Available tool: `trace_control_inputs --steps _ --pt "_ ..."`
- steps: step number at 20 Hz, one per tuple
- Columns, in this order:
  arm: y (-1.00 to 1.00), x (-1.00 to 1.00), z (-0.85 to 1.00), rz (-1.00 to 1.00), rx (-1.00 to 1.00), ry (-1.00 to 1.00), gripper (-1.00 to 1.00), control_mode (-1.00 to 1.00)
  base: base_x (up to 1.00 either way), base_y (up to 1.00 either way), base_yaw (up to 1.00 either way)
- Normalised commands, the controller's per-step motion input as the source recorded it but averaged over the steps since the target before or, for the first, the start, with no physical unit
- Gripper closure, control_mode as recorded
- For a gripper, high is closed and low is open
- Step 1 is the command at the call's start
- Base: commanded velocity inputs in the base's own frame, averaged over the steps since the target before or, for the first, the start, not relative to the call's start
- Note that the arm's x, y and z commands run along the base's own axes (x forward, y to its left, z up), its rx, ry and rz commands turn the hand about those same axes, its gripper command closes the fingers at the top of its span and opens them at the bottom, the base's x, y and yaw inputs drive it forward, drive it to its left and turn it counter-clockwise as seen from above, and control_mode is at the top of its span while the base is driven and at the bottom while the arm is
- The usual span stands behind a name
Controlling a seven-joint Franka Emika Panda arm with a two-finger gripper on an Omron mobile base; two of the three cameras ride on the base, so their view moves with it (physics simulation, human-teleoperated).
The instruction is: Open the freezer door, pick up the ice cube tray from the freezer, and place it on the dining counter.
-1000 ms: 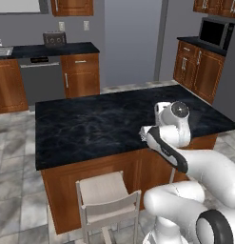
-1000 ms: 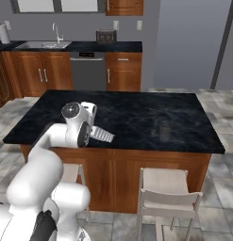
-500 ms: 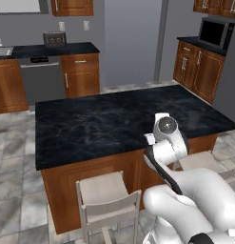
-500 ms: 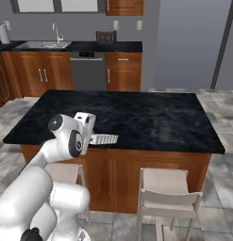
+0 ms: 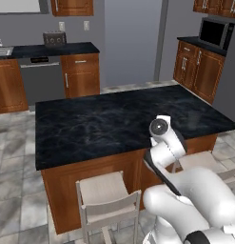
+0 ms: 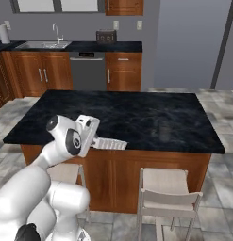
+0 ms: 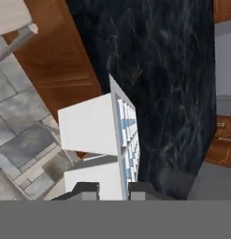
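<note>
The ice cube tray (image 6: 111, 143) is a small white tray. It juts out sideways from my gripper (image 6: 95, 141), just above the front edge of the dining counter (image 6: 137, 113). In the hand view the ice cube tray (image 7: 121, 140) stands edge-on, with its pale-blue pockets facing the dining counter's black top (image 7: 168, 70). The gripper (image 7: 113, 189) is shut on its near end. Half of the tray hangs over the wood base and floor. In the left base view my arm's wrist (image 5: 160, 127) covers the hand at the dining counter (image 5: 114, 119) edge. The freezer and the freezer door are out of view.
Pale stools (image 6: 167, 195) (image 5: 107, 195) stand along the island's near side, one right below the hand. At the back wall are a counter with sink (image 6: 42, 45) and a toaster (image 6: 106, 36). A microwave (image 5: 215, 32) sits on the right-hand counter.
The wrist has sunk and rolled over. The tray has dropped slightly and shifted a little right along the counter's front edge, still in the gripper.
</note>
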Motion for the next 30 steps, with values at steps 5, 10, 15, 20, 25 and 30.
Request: trace_control_inputs --steps 5,10,15,20,25,30 --pt "-0.06 0.0 -0.1 -0.11 0.0 -0.21 1.0 -1.0 0.0 0.0 0.0" --pt "0.0 0.08 0.07 0.0 0.0 -0.35 1.0 -1.0 0.0 0.0 0.0" --pt "0.0 0.33 0.11 0.04 0.11 -0.15 1.0 -1.0 0.0 0.0 0.0" --pt "0.0 0.67 0.0 0.03 0.13 0.06 1.0 -1.0 0.0 0.0 0.0" --pt "0.0 0.7 0.03 0.0 0.07 0.19 1.0 -1.0 0.0 0.0 0.0" --pt "0.0 0.44 -0.07 0.0 0.01 0.13 1.0 -1.0 0.0 0.0 0.0"
